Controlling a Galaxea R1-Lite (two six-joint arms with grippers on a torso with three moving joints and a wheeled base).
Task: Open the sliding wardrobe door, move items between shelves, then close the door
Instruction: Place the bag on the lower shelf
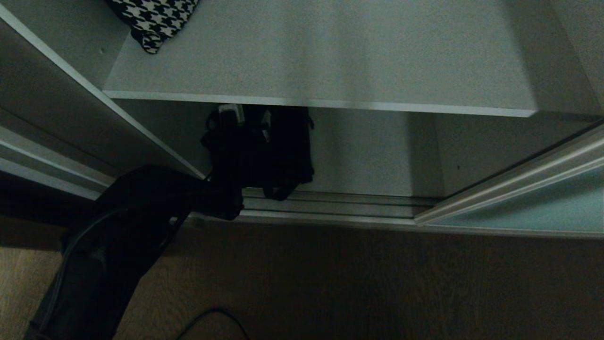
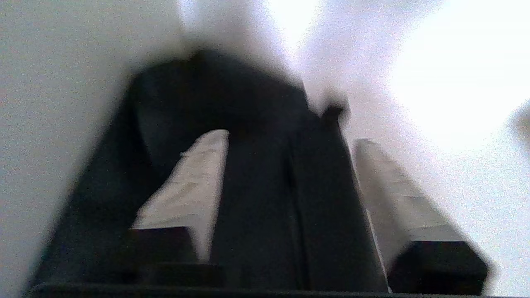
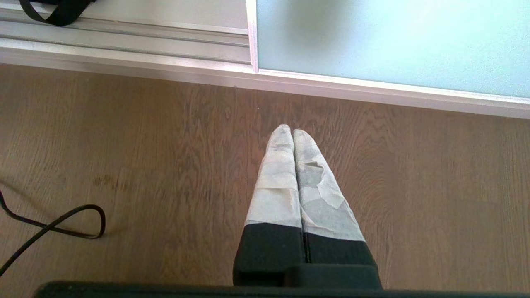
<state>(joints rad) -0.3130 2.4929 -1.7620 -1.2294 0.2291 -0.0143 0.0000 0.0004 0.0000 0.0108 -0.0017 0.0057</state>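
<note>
From my head camera, my left arm reaches under the upper shelf [image 1: 321, 101] to the black bag [image 1: 278, 151] on the wardrobe bottom, left of centre; my left gripper shows just below the shelf edge. The houndstooth bag [image 1: 155, 21] lies far left on that shelf. The sliding door [image 1: 528, 208] stands at the right.

My left wrist camera shows my left gripper [image 2: 290, 142] partly open, fingers [image 2: 194, 182] straddling the black bag [image 2: 256, 165]; whether they grip it, I cannot tell.

My right wrist camera shows my right gripper [image 3: 293, 136] closed and empty above the wood floor [image 3: 145, 157], near the door [image 3: 393, 37], floor track [image 3: 124, 37] and a loose cable [image 3: 62, 225].
</note>
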